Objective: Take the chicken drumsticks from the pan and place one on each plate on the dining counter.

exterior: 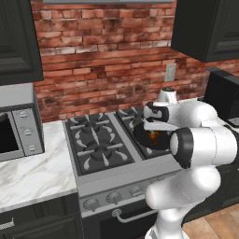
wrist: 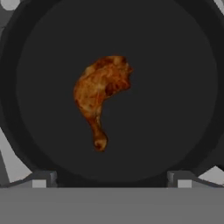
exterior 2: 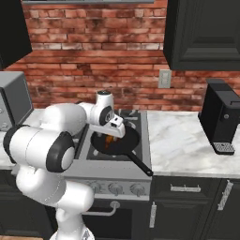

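Below the open gripper (wrist: 112,177), 1 chicken drumstick (wrist: 100,94) lies in the pan (wrist: 175,65).

A black gas stove (exterior 2: 136,123) sits between two white marble worktops below a red brick wall. On its front right burner rests a round black pan (exterior 2: 123,146), its long handle (exterior 2: 140,164) angled out over the stove's front edge. The left worktop (exterior: 28,172) carries a silver microwave (exterior: 18,128) at its back. The right worktop (exterior 2: 180,145) holds a black coffee machine (exterior 2: 221,123) near the wall.
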Available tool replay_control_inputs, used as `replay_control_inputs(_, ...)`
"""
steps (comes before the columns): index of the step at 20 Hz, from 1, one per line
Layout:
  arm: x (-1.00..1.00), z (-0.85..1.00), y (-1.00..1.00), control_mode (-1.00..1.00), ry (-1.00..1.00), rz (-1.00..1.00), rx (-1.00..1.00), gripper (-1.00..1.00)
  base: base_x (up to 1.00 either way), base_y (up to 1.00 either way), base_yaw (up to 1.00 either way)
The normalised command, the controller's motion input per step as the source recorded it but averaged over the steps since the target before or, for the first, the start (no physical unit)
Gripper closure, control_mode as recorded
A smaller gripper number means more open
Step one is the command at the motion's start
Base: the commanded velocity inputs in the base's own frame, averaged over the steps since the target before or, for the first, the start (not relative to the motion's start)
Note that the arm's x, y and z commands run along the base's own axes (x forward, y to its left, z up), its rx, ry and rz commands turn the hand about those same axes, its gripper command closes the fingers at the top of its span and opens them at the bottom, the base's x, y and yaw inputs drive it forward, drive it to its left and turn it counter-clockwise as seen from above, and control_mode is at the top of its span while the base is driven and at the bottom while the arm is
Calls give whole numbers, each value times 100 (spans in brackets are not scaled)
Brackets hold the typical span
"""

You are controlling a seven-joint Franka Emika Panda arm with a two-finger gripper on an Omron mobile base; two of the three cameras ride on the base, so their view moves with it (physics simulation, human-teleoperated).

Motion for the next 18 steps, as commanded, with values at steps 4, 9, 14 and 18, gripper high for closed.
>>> replay_control_inputs(4, 47, -40, 1, -100, -2, 0, 0, -100, 0, 0, 0)
replay_control_inputs(9, 41, -25, -4, -100, 0, 0, 0, -100, 0, 0, 0)
replay_control_inputs(14, 27, -21, 0, -100, 0, 0, 0, -100, 0, 0, 0)
replay_control_inputs(18, 16, -29, 0, -100, 0, 0, 0, -100, 0, 0, 0)
